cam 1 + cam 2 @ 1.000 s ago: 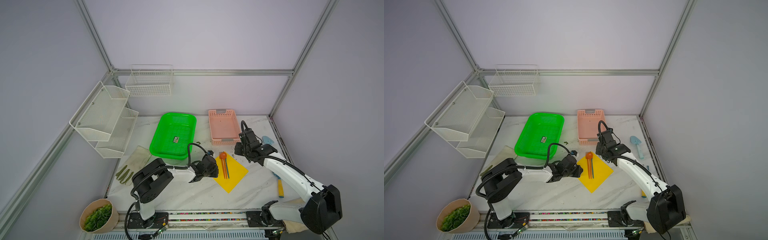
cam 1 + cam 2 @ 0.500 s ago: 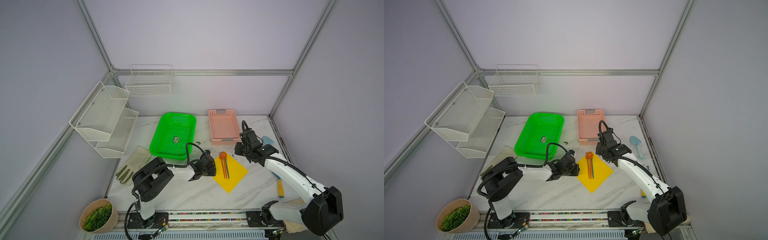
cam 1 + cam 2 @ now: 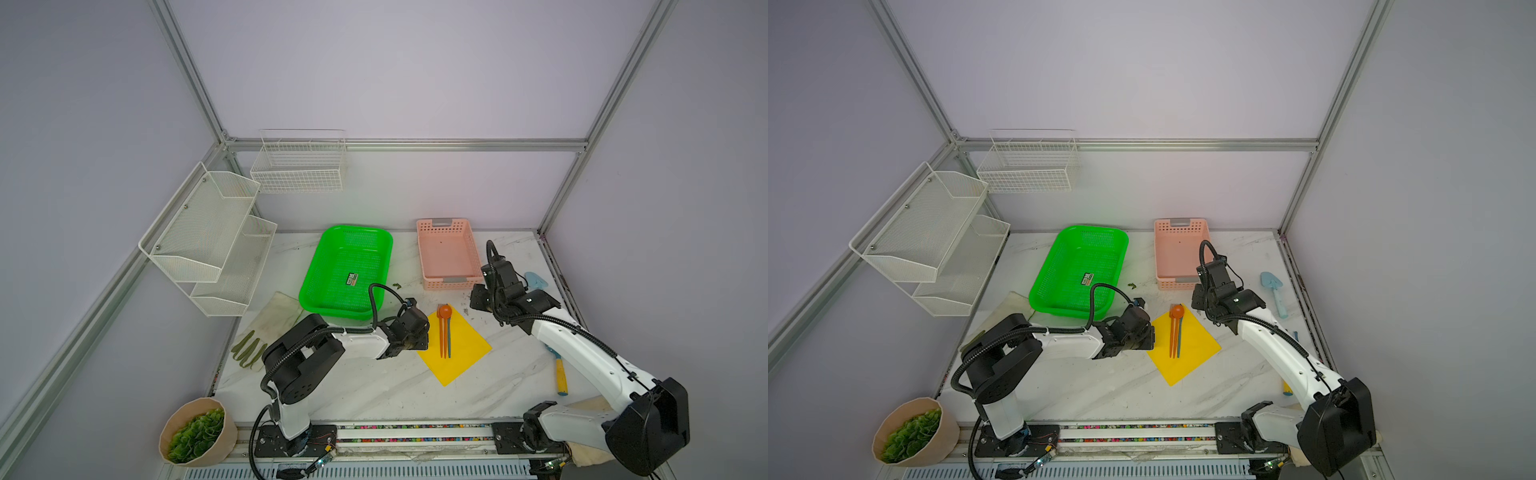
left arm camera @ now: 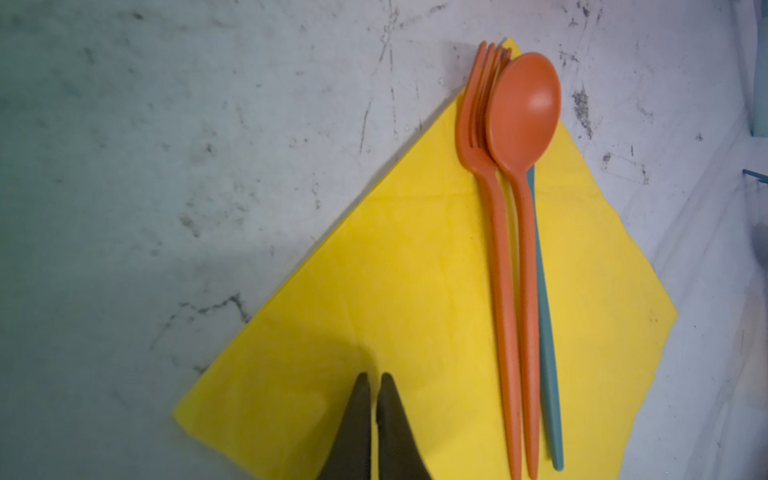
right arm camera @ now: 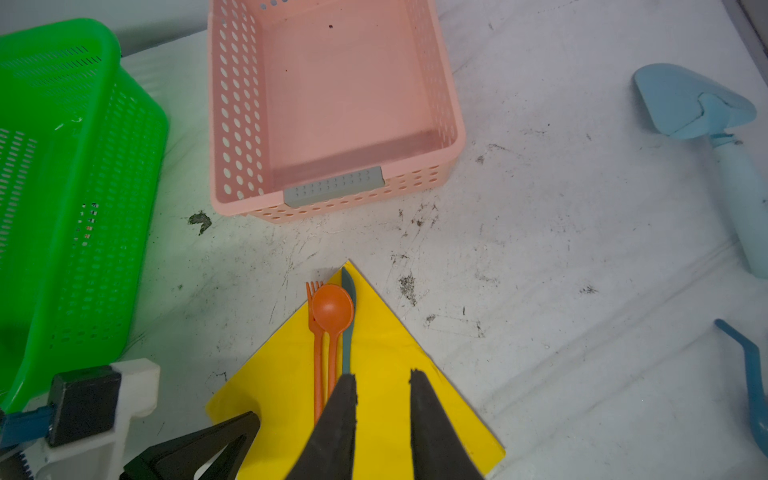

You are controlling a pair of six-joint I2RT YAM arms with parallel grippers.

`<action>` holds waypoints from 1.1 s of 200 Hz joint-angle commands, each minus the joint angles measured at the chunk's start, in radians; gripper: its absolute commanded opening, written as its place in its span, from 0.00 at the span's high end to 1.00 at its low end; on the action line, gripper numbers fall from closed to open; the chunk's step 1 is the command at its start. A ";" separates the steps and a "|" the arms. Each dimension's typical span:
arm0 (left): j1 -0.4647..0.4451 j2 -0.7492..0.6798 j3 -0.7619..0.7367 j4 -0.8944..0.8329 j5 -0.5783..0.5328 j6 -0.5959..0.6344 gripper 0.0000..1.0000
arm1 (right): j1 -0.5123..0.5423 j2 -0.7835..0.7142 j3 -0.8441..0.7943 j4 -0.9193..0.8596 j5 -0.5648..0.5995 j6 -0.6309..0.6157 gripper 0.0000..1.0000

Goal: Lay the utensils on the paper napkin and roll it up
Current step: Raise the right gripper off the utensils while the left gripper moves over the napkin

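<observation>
Napkin (image 3: pixel 465 353) corner under clenched left hand (image 4: pixel 374 376), utensils (image 4: pixel 525 249) down middle, right hand (image 5: pixel 384 376) released

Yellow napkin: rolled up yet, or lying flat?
Flat, not rolled. The yellow napkin lies spread as a diamond with the orange spoon, orange fork and teal knife uncovered on top.

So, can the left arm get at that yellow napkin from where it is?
Probably yes: its jaws are shut right over a bare corner of the paper napkin. The utensils lie further along, and nothing stands between.
</observation>
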 commanded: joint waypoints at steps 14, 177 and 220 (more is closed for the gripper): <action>0.054 -0.041 -0.104 -0.105 -0.047 0.005 0.92 | -0.004 0.001 -0.024 0.014 -0.018 -0.021 0.75; 0.090 -0.243 -0.366 -0.061 -0.087 -0.127 0.94 | 0.183 0.286 -0.079 0.177 -0.094 0.033 0.82; 0.073 -0.284 -0.409 -0.046 -0.083 -0.167 0.94 | 0.255 0.301 -0.085 0.196 -0.105 -0.034 0.79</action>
